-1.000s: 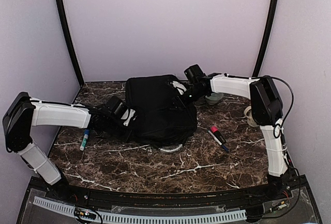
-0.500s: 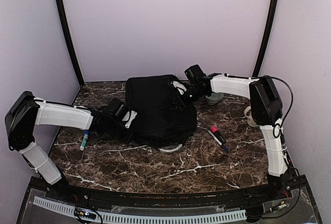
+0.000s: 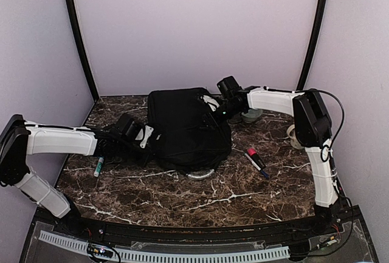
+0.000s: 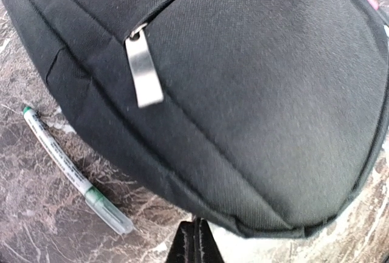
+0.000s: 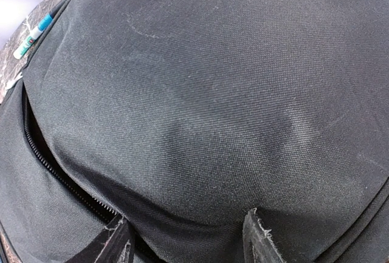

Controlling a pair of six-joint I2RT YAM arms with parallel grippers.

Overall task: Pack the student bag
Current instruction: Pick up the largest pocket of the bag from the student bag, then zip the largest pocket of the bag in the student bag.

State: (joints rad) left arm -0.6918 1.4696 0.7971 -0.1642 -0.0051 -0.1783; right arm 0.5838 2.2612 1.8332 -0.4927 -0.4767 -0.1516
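The student bag (image 3: 188, 126), a large black fabric backpack, lies flat in the middle of the table. My left gripper (image 3: 148, 137) is at its left edge. In the left wrist view the gripper (image 4: 196, 229) is shut, fingertips against the bag's (image 4: 255, 93) edge seam; I cannot tell if fabric is pinched. A metal zipper pull (image 4: 143, 70) lies on the bag. My right gripper (image 3: 217, 111) is at the bag's far right corner. In the right wrist view it (image 5: 188, 239) is open, fingers (image 5: 260, 237) resting on the bag (image 5: 206, 93) beside an open zipper (image 5: 42, 153).
A green-capped marker (image 3: 99, 166) lies left of the bag and shows in the left wrist view (image 4: 73, 172). A pink-capped marker (image 3: 255, 160) lies to its right. A tape roll (image 3: 293, 135) and a grey object (image 3: 250, 116) sit at the right. Something pale (image 3: 200, 175) pokes out under the bag's near edge.
My left arm has drawn back to the left, its elbow lower, and its gripper has shifted slightly left and up along the bag's edge. The right arm and the bag look unchanged.
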